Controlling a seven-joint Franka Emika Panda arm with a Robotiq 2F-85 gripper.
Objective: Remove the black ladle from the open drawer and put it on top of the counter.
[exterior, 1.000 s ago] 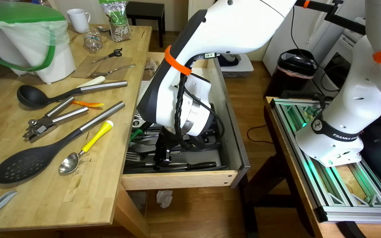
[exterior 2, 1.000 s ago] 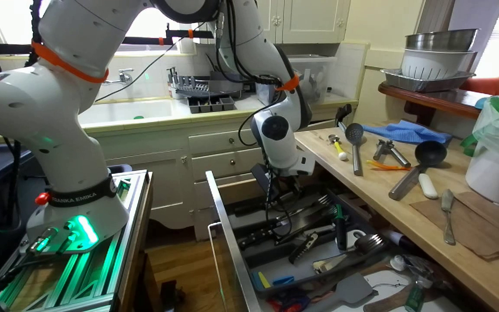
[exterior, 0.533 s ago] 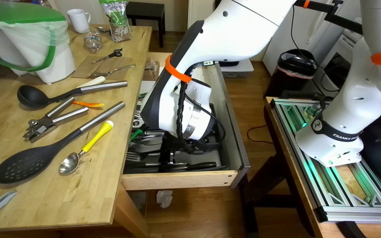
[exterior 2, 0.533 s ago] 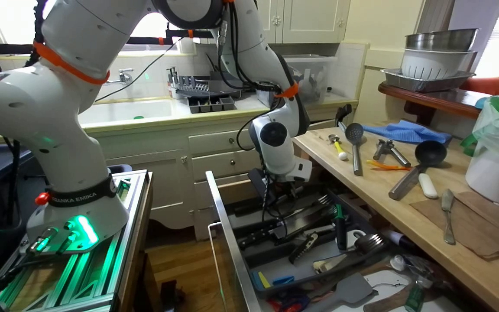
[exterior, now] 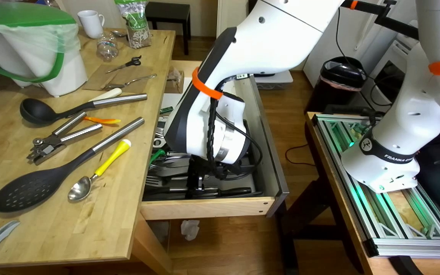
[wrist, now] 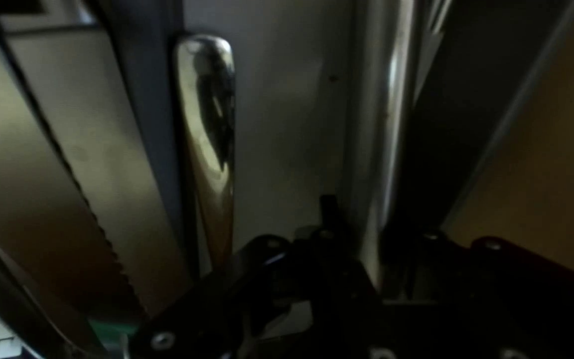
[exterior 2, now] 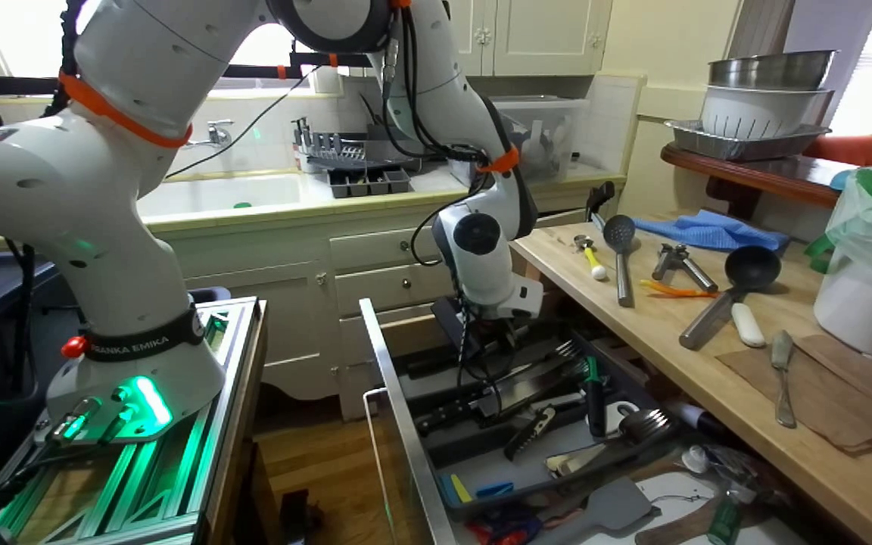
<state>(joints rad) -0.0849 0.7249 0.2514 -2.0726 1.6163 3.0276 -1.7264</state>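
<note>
The drawer (exterior: 208, 208) is open beside the counter (exterior: 71, 240); both also show in another exterior view. My gripper (exterior: 195, 187) points down into the drawer's end compartment, among dark handles. In the wrist view my fingers (wrist: 366, 219) stand close on both sides of a shiny metal rod (wrist: 391, 85). They are very dark, and I cannot tell whether they press on it. A black handle (exterior: 237, 191) lies just beyond the gripper, in line with it. I cannot make out the all-black ladle; its bowl is hidden or out of view.
In the wrist view a shiny cutlery handle (wrist: 207, 99) and broad blades (wrist: 82, 129) lie beside the fingers. The drawer's side wall (exterior: 264, 130) is close to the wrist. On the counter lie a steel-handled ladle (exterior: 38, 110), a slotted spoon (exterior: 33, 189) and a bucket (exterior: 67, 72).
My arm and gripper have moved down and slightly along the drawer, mostly in the earlier half second. Since then they have barely moved. The things on the counter have not moved.
</note>
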